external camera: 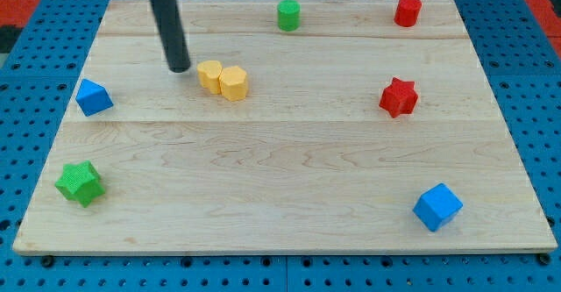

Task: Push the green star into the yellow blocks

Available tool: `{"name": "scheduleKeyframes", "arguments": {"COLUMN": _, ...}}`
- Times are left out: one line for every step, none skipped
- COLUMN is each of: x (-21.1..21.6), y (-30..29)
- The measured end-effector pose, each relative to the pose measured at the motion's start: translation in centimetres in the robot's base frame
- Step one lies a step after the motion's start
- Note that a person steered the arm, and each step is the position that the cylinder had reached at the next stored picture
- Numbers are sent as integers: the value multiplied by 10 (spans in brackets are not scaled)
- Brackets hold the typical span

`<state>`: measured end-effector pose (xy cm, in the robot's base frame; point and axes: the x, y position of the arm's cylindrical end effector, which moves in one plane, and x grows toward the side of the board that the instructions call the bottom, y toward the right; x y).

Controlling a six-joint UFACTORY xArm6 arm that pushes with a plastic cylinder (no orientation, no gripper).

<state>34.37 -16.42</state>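
The green star (81, 183) lies near the board's bottom left corner. Two yellow blocks sit touching each other in the upper left-middle: one (209, 74) on the left, a hexagonal one (234, 83) on the right. My tip (179, 67) rests on the board just left of the yellow pair, a small gap away. The green star is far below and left of the tip and the yellow blocks.
A blue block (93, 97) sits at the left edge, between the star and the tip. A green cylinder (288, 15) and a red cylinder (408, 10) stand near the top edge. A red star (399, 96) is at the right, a blue cube (437, 207) at the bottom right.
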Motion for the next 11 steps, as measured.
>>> {"name": "scheduleKeyframes", "arguments": {"x": 26, "y": -37}}
{"name": "scheduleKeyframes", "arguments": {"x": 70, "y": 21}}
{"name": "scheduleKeyframes", "arguments": {"x": 122, "y": 95}}
{"name": "scheduleKeyframes", "arguments": {"x": 187, "y": 79}}
{"name": "scheduleKeyframes", "arguments": {"x": 247, "y": 34}}
{"name": "scheduleKeyframes", "arguments": {"x": 274, "y": -16}}
{"name": "scheduleKeyframes", "arguments": {"x": 272, "y": -101}}
{"name": "scheduleKeyframes", "arguments": {"x": 254, "y": -132}}
{"name": "scheduleKeyframes", "arguments": {"x": 220, "y": -95}}
{"name": "scheduleKeyframes", "arguments": {"x": 196, "y": -64}}
{"name": "scheduleKeyframes", "arguments": {"x": 177, "y": -43}}
